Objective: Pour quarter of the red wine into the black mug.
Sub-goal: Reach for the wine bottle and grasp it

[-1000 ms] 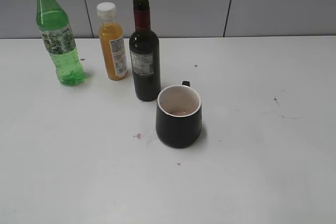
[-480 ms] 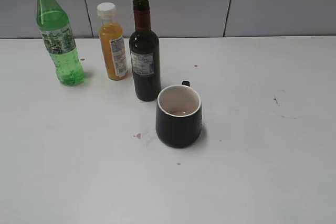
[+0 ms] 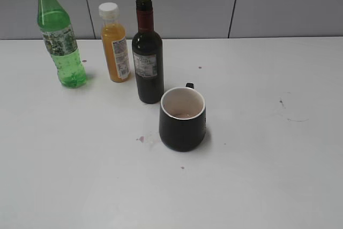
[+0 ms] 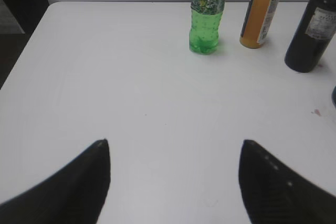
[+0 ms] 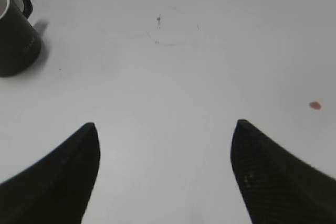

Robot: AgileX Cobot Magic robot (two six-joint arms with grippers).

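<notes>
The white worktop (image 3: 257, 175) is carrying the red wine bottle (image 3: 147, 52) upright, uncapped, just behind-left of the black mug (image 3: 182, 119), seemingly staged for pouring. Both the left pincer (image 4: 173, 182) and right pincer (image 5: 163, 174) are hovering spread open, gripping nothing.

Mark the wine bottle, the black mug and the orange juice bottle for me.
wine bottle (image 3: 147, 65), exterior view, on its paper label.
black mug (image 3: 182, 130), exterior view, on its outer front wall.
orange juice bottle (image 3: 114, 46), exterior view, on its orange body.
</notes>
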